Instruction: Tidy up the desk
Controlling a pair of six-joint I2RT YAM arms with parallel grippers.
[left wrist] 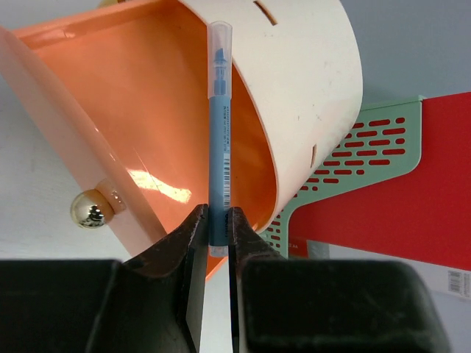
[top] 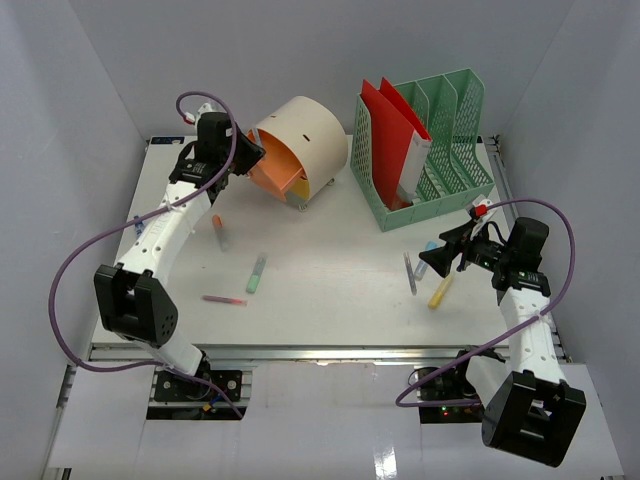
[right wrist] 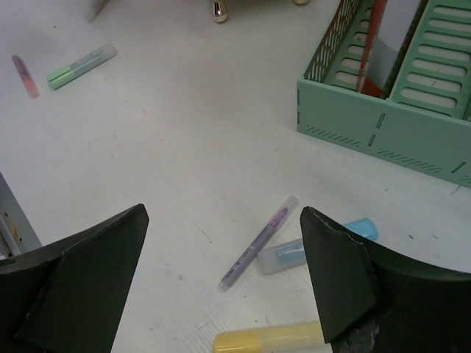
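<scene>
The desk (top: 330, 255) fills the view, white, with both arm bases at its near rail. At its far right stands the green file rack (top: 455, 110). Left of that rack, a round cream holder (top: 305, 135) shows its orange inside to the left arm. The left gripper (left wrist: 214, 220) is clamped on a blue pen (left wrist: 219, 147) held at the holder's mouth, so stowing that pen looks like the step in hand. Next the pen needs easing deeper in, then a release. The right gripper (right wrist: 223, 213) hangs wide apart and empty over a purple pen (right wrist: 259, 243) and a yellow marker (right wrist: 268, 340) — likely its next pick.
</scene>
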